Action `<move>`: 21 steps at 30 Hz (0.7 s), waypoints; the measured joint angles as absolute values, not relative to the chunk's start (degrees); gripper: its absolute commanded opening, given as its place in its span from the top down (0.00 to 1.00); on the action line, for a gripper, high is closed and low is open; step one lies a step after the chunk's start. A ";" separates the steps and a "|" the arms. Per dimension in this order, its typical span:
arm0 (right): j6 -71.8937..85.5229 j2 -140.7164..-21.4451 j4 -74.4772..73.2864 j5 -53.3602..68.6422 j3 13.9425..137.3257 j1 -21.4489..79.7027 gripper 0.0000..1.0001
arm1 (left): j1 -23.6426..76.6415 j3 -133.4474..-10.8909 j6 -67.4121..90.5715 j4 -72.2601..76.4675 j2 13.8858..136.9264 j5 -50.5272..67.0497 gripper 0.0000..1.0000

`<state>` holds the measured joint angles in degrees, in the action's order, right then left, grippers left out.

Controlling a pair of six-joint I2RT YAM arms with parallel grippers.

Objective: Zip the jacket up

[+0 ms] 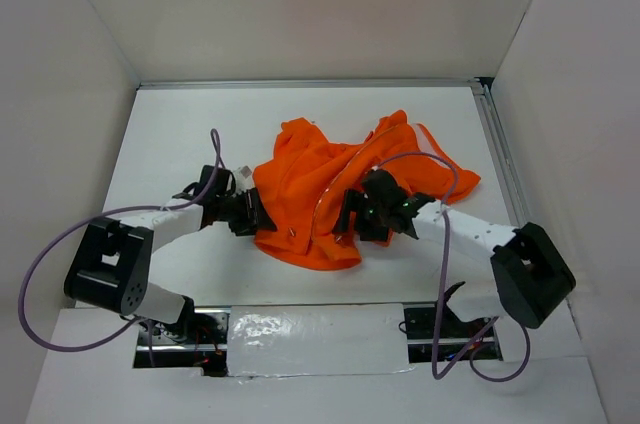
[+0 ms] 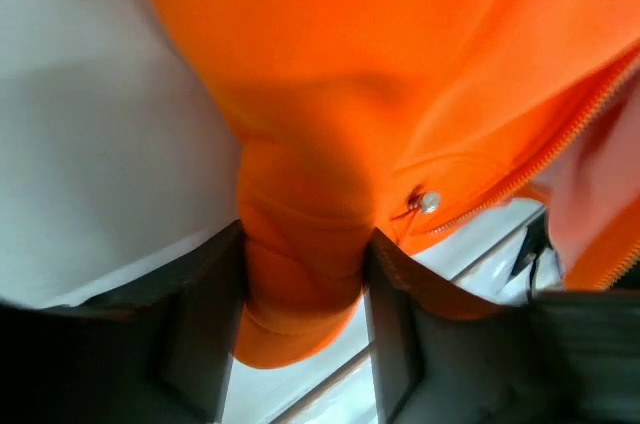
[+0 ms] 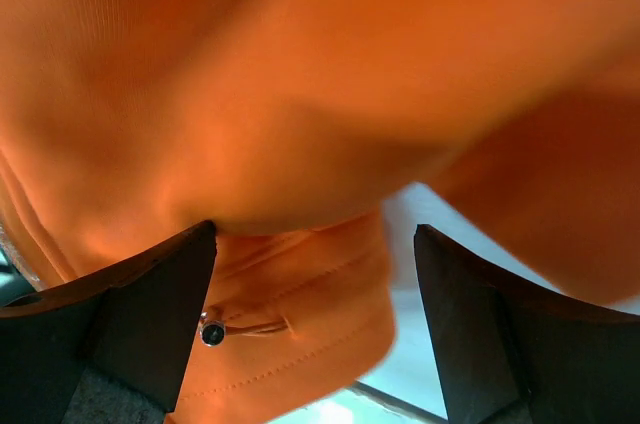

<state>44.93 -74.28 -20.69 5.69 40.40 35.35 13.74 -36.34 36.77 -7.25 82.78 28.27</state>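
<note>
The orange jacket (image 1: 305, 179) lies crumpled in the middle of the white table, with its light zipper (image 1: 324, 200) curving down the front. My left gripper (image 1: 262, 220) is at the jacket's left lower edge. In the left wrist view it (image 2: 303, 284) is closing on a thick fold of jacket (image 2: 330, 64), with a silver snap (image 2: 428, 202) and zipper teeth (image 2: 570, 132) just to the right. My right gripper (image 1: 349, 218) rests on the jacket's middle. In the right wrist view it (image 3: 315, 314) is open, its fingers wide either side of a jacket hem (image 3: 300, 294) that bears a dark snap (image 3: 212, 332).
White walls enclose the table (image 1: 180, 134) on three sides, with a metal rail (image 1: 500, 154) along the right edge. Purple cables (image 1: 60, 234) loop from both arms. A taped strip (image 1: 310, 329) lies along the near edge between the arm bases.
</note>
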 measured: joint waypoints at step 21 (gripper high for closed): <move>48.12 -59.86 -31.90 -6.31 51.22 43.94 1.00 | 16.49 -42.59 36.45 -8.56 57.45 38.94 1.00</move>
<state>48.12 -59.86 -31.90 -6.31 51.22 43.94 16.49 -42.59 36.45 -8.56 57.45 38.94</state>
